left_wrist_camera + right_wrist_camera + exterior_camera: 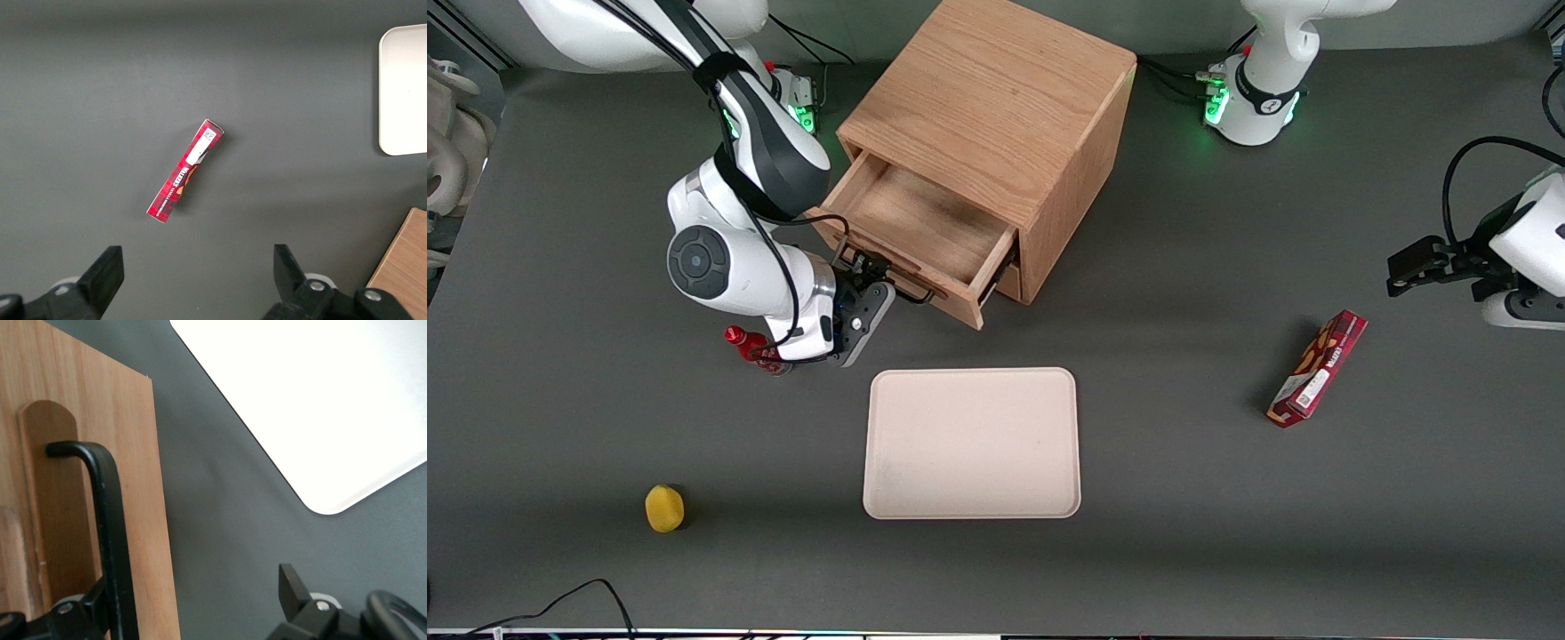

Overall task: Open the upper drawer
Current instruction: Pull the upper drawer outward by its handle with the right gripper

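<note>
The wooden cabinet (996,89) stands at the back of the table. Its upper drawer (925,222) is pulled out, and the bare wooden inside shows. The black bar handle (916,293) runs along the drawer front (133,453). My right gripper (876,276) is at the end of the handle nearer the working arm and is open. In the right wrist view the handle (107,520) passes just inside one finger (93,603). The other finger (292,585) stands well apart over the grey table, and the gripper (193,593) holds nothing.
A beige tray (971,443) lies nearer the front camera than the drawer. A red bottle (751,345) lies under the working arm's wrist. A yellow object (664,508) sits near the table's front edge. A red box (1318,368) lies toward the parked arm's end.
</note>
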Controlling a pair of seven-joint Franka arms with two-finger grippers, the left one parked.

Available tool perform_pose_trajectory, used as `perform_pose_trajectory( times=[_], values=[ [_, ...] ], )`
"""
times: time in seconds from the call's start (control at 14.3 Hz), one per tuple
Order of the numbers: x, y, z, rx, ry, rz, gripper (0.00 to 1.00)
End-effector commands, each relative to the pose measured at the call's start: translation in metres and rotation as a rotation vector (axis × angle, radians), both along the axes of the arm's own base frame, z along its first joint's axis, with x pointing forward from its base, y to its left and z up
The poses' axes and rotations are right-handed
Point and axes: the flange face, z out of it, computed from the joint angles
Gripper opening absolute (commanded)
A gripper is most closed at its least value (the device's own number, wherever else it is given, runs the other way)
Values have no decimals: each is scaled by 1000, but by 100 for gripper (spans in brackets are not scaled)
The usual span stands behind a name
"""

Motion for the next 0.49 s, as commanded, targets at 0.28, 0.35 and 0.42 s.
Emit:
perform_pose_trajectory(
  times=[0.28,0.35,0.42],
  values=[
    [45,-16,-1,-9,-13,27,100],
    [47,-19,-2,-12,-19,39,100],
    [49,-21,0,-11,-27,48,100]
  ],
)
